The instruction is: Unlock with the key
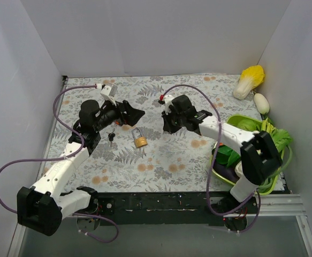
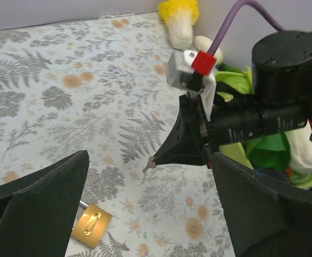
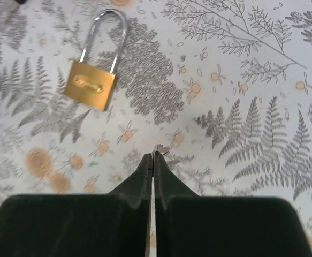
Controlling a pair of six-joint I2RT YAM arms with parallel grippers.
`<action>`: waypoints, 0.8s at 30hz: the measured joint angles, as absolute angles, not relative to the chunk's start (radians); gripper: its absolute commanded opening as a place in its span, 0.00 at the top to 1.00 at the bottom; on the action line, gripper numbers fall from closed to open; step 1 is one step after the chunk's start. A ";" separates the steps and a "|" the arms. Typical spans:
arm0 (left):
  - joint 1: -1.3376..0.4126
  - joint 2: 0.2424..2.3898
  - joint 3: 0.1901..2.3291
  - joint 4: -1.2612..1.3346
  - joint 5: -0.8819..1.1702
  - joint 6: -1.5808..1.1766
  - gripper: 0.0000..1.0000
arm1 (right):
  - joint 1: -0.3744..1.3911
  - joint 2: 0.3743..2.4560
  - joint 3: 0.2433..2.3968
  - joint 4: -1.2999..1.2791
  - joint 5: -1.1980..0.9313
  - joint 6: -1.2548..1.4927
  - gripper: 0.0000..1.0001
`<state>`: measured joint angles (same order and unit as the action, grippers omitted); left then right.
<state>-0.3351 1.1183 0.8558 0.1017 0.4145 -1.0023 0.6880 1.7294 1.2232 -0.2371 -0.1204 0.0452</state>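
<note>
Left gripper: jaws wide apart, nothing between them, hovering over the left-middle part of the grey floral-print tablecloth. Just near of it, a small bunch of black-headed keys lies flat on the cloth.

Right of those, at mid-table: the brass padlock with a silver steel shackle, lying flat with the shackle pointing far and seated in the body. There's an engraved mark on the brass face, too small to read.

Right gripper: fingers pressed together, pinching a small silver key. Only its tip pokes out past the fingertips. It sits well above the cloth, right of the padlock and clear of it.

Far right: a lime-green plastic tray of leafy greens, a yellow-topped napa cabbage and a white radish.
</note>
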 measured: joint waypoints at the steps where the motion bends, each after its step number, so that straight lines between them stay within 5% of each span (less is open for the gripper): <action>1: -0.336 1.094 0.841 0.103 0.455 -1.003 0.02 | 0.690 1.662 1.182 -0.229 -0.134 0.059 0.99; 10: -0.347 0.965 0.699 0.117 0.782 -1.040 0.02 | 0.704 1.205 0.918 -0.202 -0.243 0.224 0.99; 24: -0.450 0.950 0.668 0.228 0.974 -1.119 0.02 | 0.704 1.032 0.886 -0.109 -0.456 0.450 0.99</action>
